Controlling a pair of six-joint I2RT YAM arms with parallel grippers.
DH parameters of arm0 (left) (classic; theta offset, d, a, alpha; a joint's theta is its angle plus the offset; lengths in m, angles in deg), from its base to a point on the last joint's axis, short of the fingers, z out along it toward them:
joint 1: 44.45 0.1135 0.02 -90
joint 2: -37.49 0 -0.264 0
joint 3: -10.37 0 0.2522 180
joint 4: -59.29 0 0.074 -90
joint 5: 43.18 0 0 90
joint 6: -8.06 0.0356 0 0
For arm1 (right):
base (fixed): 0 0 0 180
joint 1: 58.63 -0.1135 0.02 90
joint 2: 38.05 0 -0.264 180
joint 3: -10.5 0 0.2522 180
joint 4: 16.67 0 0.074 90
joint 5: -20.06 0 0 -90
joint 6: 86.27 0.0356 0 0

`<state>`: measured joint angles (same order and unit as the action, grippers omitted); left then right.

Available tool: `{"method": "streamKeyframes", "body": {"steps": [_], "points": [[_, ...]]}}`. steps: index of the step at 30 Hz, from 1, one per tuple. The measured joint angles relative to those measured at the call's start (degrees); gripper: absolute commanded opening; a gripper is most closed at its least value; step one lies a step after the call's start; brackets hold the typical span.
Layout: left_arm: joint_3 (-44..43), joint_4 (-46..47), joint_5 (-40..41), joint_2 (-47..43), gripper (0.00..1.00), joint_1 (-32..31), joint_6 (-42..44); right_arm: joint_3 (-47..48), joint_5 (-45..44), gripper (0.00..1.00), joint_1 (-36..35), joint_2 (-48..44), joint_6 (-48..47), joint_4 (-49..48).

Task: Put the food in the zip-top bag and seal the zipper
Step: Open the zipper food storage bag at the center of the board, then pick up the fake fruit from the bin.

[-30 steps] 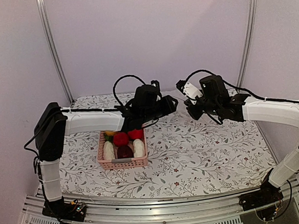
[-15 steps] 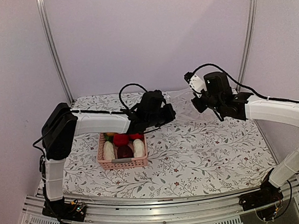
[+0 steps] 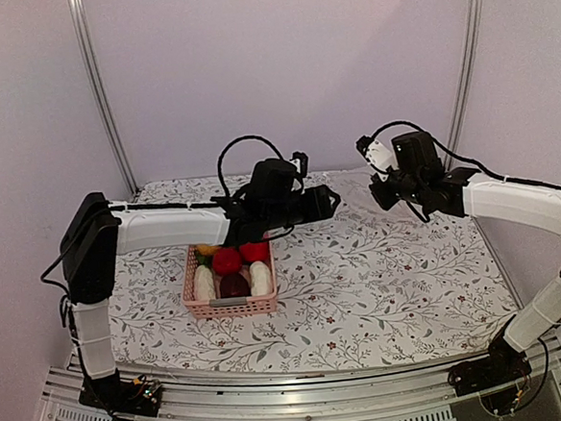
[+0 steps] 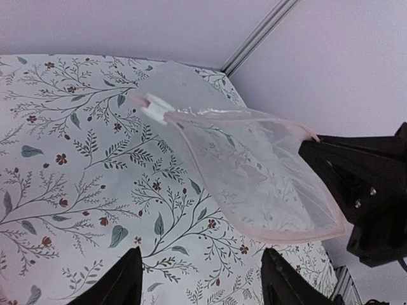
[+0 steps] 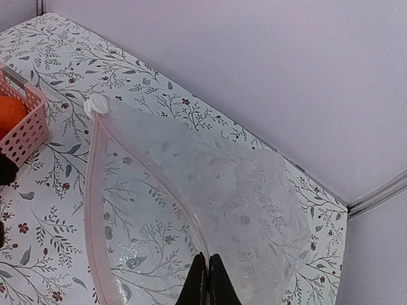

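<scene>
The clear zip-top bag (image 4: 254, 171) hangs between my two grippers above the floral table, its mouth gaping. Its pinkish zipper (image 4: 276, 239) runs along the mouth, with a white slider (image 4: 152, 108) at one end. My right gripper (image 5: 207, 259) is shut on the bag's upper mouth edge. It shows as a black shape in the left wrist view (image 4: 369, 190). My left gripper (image 4: 202, 254) is open and empty, just short of the bag's mouth. The food (image 3: 228, 262), red, maroon, white and yellow pieces, lies in the pink basket (image 3: 231, 308).
The basket sits left of centre below the left arm (image 3: 176, 227); its corner, with an orange piece, shows in the right wrist view (image 5: 22, 130). Metal frame posts (image 3: 99, 98) stand at the back corners. The back wall is close behind the bag.
My right gripper has drawn back to the right and slightly up with the bag's edge. My left gripper dipped toward the basket, then came back up beside the bag.
</scene>
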<state>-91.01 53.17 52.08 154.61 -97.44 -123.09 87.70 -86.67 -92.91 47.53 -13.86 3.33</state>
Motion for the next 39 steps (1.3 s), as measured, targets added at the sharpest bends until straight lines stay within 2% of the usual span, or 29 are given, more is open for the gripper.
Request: {"method": "streamKeyframes", "body": {"steps": [2,3,4,5,11,14,18,24,29,33,39], "points": [[3.10,-0.66,-0.68,-3.91,0.68,0.00,2.12,0.00,0.70,0.00,1.05,-0.02,0.20,-0.13],[5.01,-1.53,-0.92,-6.36,0.78,0.00,3.17,-0.09,0.90,0.00,1.33,-0.02,0.20,-0.31],[6.62,-2.34,-0.96,-8.59,0.97,0.00,4.15,-0.26,1.01,0.00,1.49,-0.02,0.20,-0.50],[8.09,-3.21,-0.79,-10.58,0.99,0.00,5.29,-0.68,1.14,0.00,1.68,-0.02,0.20,-0.94],[16.13,-13.81,5.31,-21.31,1.00,0.28,10.03,-2.60,2.34,0.00,1.73,-0.02,0.13,-1.77],[18.36,-19.96,7.72,-23.67,1.00,1.14,11.41,-3.17,2.54,0.00,1.73,-0.02,0.00,-2.25],[20.83,-26.29,6.80,-24.65,1.00,4.79,14.27,-3.63,2.80,0.00,1.73,-0.02,-0.20,-2.89],[22.91,-29.86,1.33,-24.55,0.99,10.47,21.18,-4.26,3.67,0.00,1.73,-0.02,-0.28,-2.95],[22.21,-29.88,-3.06,-23.21,0.91,13.46,25.31,-4.52,3.82,0.00,1.73,-0.04,-0.37,-3.19],[19.02,-30.91,-5.01,-18.75,0.84,14.71,27.02,-4.96,3.82,0.00,1.73,-0.04,-0.48,-3.28],[13.86,-32.79,-5.07,-12.52,0.82,15.23,26.97,-5.01,3.82,0.00,1.73,-0.15,-0.48,-3.32]]}}
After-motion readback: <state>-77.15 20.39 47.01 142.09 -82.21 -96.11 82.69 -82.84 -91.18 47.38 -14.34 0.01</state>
